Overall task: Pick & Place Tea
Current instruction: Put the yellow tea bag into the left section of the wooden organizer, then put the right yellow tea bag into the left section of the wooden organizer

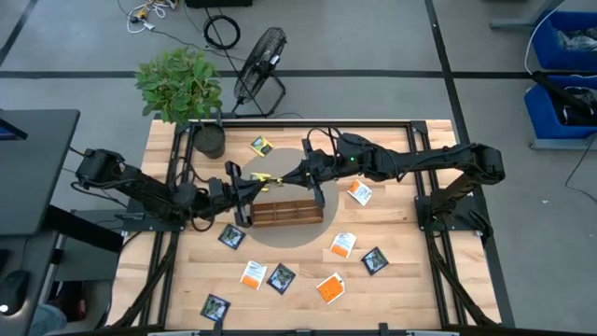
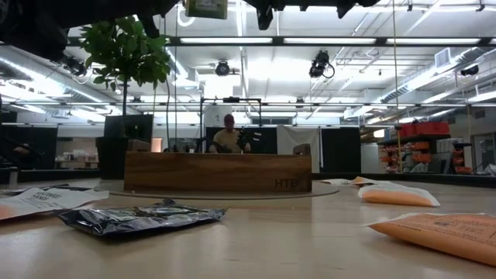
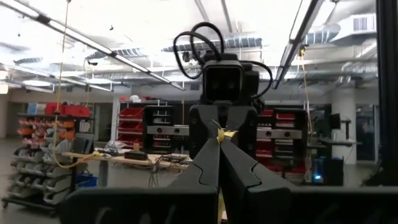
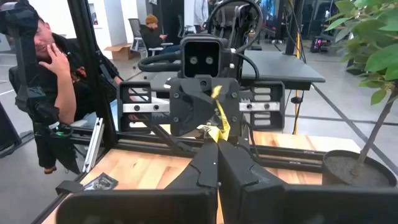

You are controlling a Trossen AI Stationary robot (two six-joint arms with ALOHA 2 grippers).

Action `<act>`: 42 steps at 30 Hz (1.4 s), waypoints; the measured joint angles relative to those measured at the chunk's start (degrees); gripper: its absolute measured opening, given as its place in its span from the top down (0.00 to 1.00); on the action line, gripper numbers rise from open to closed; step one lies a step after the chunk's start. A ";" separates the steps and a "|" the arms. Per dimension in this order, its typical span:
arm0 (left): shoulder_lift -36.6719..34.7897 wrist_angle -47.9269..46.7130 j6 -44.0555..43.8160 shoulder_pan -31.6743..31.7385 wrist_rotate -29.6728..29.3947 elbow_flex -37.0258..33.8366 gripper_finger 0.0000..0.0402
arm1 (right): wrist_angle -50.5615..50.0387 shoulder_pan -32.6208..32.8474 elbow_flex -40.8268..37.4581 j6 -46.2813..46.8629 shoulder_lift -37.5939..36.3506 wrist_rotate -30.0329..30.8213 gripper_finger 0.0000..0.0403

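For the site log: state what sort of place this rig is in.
Likely a robotics lab or workshop: shelves of red parts bins, exposed ceiling ducts and strip lights, a person seated at a desk behind the wooden table, and blue storage bins alongside.

We see a wooden table (image 1: 392, 280) carrying a tray (image 1: 287, 213) mid-table, scattered sachets (image 1: 343, 245) toward its front edge, perhaps ten.
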 joint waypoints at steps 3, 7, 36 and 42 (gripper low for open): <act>-0.27 -0.40 1.71 -1.58 -1.94 0.00 0.98 | -1.18 0.02 0.00 -0.01 -0.16 0.04 1.00; -0.55 -0.46 4.19 -4.03 -8.69 -0.04 0.90 | -3.17 0.00 0.00 -0.20 -0.81 0.13 1.00; -0.83 -0.78 9.60 -7.70 -13.99 -0.07 0.96 | -9.12 -0.04 0.00 -0.59 -1.86 0.10 0.99; -2.12 -1.25 7.11 -9.11 -18.98 -0.07 0.87 | -11.75 -0.92 0.00 -0.17 -7.07 0.03 0.85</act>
